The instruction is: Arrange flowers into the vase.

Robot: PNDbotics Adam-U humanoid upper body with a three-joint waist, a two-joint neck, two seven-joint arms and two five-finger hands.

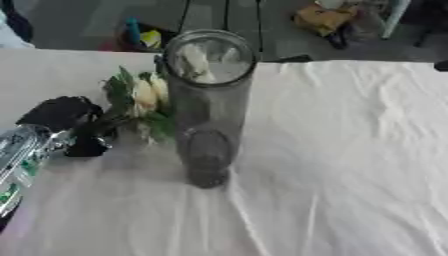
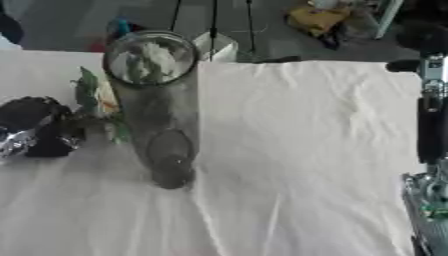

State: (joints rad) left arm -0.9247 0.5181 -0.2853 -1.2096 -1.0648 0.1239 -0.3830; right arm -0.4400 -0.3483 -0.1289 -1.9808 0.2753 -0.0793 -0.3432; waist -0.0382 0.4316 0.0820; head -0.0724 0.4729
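Note:
A tall clear glass vase [image 1: 208,100] stands upright on the white cloth, its open rim toward the far edge. Just left of it, a small bunch of flowers [image 1: 144,97] with pale yellow blooms and green leaves is held clear of the vase wall, outside the glass, with the heads below the rim. A dark stem runs down-left into my black left hand [image 1: 66,120], whose fingers curl round the stem. My right arm shows only at the right edge of the right eye view, far from the vase, with the right hand [image 2: 429,135] as a dark upright shape.
A wrinkled white cloth [image 1: 350,150] covers the table, with bare room to the right of the vase. Beyond the far edge is floor with a yellow bag [image 1: 322,19], tripod legs [image 2: 213,20] and coloured clutter [image 1: 140,36].

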